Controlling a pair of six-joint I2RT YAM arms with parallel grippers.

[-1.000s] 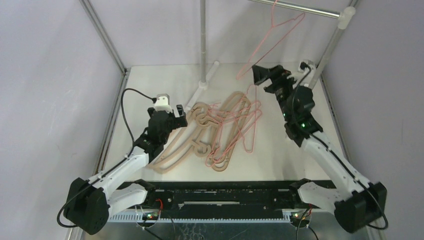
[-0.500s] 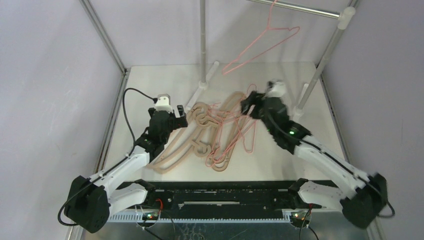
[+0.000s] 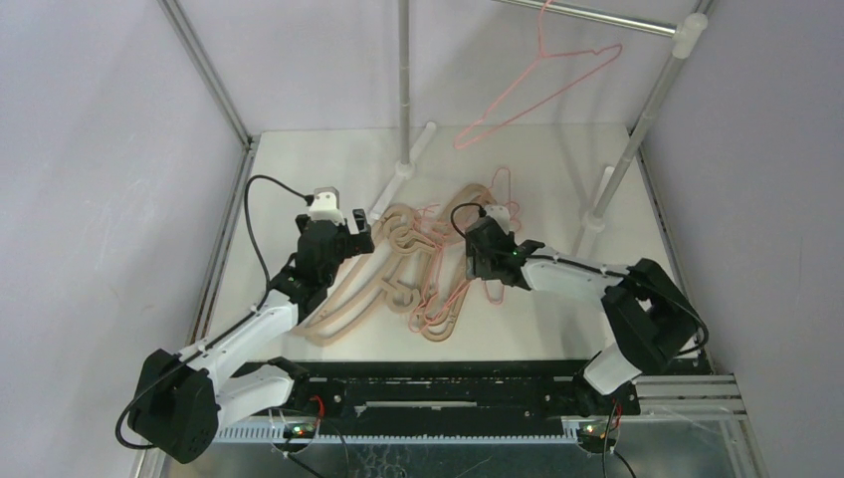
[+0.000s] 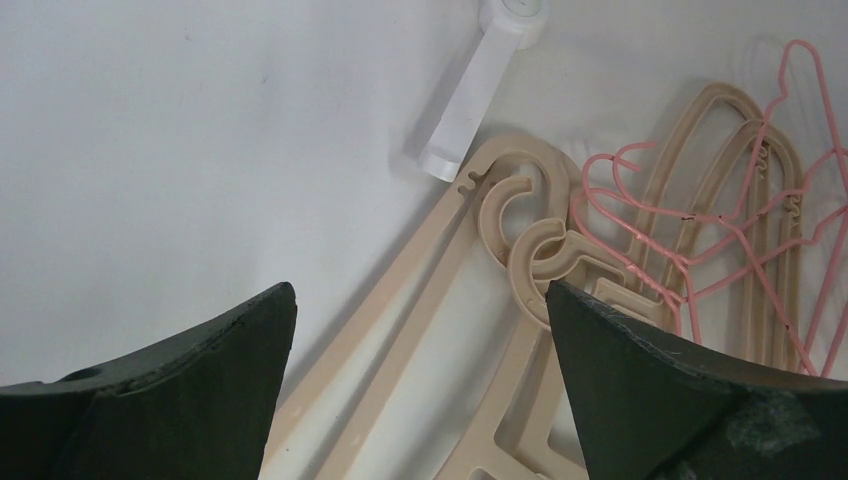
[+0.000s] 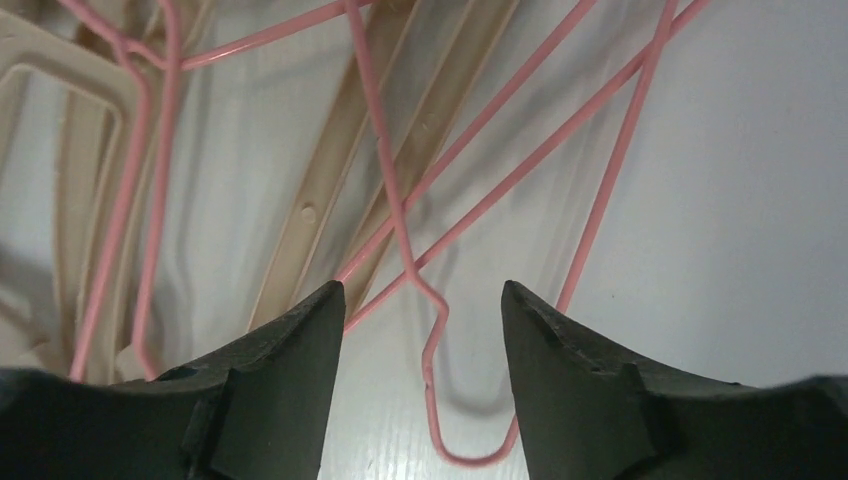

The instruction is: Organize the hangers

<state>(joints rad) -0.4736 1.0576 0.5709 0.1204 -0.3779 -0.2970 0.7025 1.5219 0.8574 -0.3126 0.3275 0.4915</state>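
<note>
- Step in hand, as I read it: picking the next hanger out of the pile to hang it. The right gripper (image 5: 420, 292) is low over the pile's 3 o'clock side. Its fingers stand apart on either side of a thin pink wire hanger (image 5: 398, 215), near the end of its shoulder, and neither pad visibly touches the wire.
- The next move calls for the fingers to close squarely on that one strand, then lift slowly. Other pink wires cross it just beside the jaws and beige arms lie under it, so a neighbour could come up snagged.
- The left gripper (image 4: 420, 300) hovers at the pile's 9 o'clock side, spread wide and holding nothing, above the hooks of the thick beige plastic hangers (image 4: 527, 262).
- Those beige hangers lie flat and overlapping on the white table (image 3: 557, 169), their hooks tangled with loops of pink wire. The whole pile sits mid-table.
- At 12 o'clock of the pile, a white foot (image 3: 410, 154) carries a silver upright pole (image 3: 403, 80). The foot's tip lies just beside a beige hook.
- At 2 o'clock a slanted silver pole (image 3: 649, 110) stands close to any lift path toward the rack.
- Farthest, at 1 o'clock, a second pink wire hanger (image 3: 537, 101) hangs tilted from the silver rail (image 3: 597, 19). That one looks done; the rest lie on the table.
</note>
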